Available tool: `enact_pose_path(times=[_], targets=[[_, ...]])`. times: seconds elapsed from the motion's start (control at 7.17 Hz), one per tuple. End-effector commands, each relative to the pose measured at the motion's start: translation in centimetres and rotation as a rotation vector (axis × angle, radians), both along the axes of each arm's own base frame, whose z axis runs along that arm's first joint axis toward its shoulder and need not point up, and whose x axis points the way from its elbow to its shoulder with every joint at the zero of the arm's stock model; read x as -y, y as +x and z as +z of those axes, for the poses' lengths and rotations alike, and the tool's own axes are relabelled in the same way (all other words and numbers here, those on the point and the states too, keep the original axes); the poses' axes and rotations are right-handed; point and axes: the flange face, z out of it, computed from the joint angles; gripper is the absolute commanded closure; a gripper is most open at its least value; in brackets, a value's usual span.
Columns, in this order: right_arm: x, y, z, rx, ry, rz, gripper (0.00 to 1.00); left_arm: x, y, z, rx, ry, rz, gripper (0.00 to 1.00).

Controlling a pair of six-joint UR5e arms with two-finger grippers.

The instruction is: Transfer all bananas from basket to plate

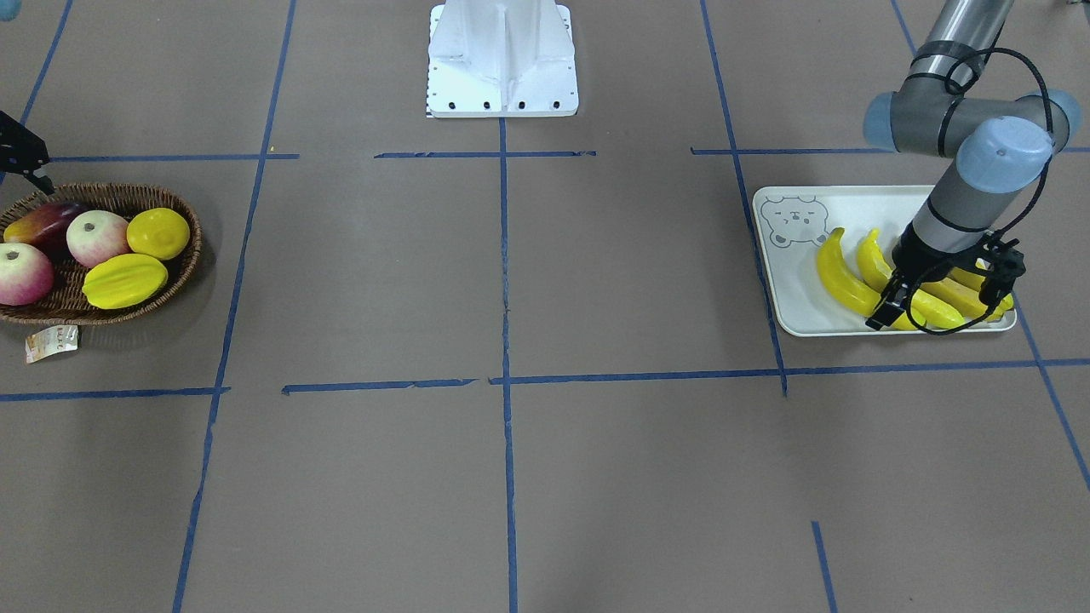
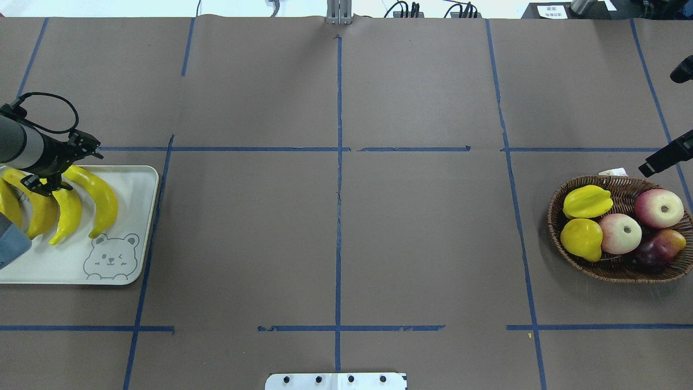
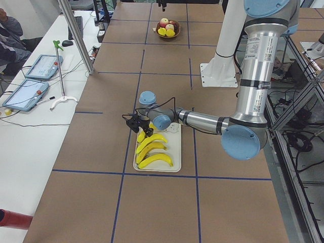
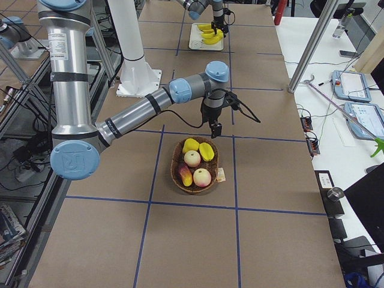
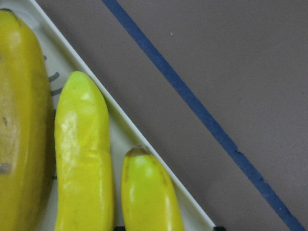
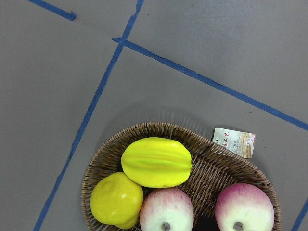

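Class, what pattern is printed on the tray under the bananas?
The tray carries a grey bear face; overhead exterior view shows it best.

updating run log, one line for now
bananas: four on plate | basket: no bananas | left gripper: open over bananas | right gripper: near basket, open

Table [image 2: 422,227] surfaced in brown paper, blue tape grid [image 2: 338,216]. Overhead view: pale grey-white rectangular bear-print tray [image 2: 54,265] at left edge, dark woven wicker basket [image 2: 554,225] at right, white metal base plate [image 2: 335,382] bottom centre.
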Motion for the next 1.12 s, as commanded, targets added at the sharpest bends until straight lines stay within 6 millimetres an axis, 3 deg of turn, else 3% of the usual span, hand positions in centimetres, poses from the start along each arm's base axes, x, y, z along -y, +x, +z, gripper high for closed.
enact_pose_path(times=[0.0,0.28,0.56,0.84,0.98], targets=[[0.0,0.1,0.0,-0.001,0.001,0.002,0.01,0.7,-2.2,-1.6,-0.055,-0.029,0.0,0.0],[0.0,0.1,0.1,0.0,-0.001,0.001,0.01,0.0,-4.9,-3.4,-0.091,0.057,0.086,0.0],[0.1,0.6,0.2,-0.003,0.0,0.009,0.01,-2.6,-7.7,-2.6,-0.013,0.185,0.243,0.0],[-0.1,2.6,1.7,-0.015,0.003,0.009,0.01,-5.4,-12.6,-2.6,0.115,0.329,0.486,0.0],[0.2,4.6,3.1,-0.023,0.012,0.005,0.01,-5.9,-15.4,-3.0,0.163,0.378,0.575,0.0]])
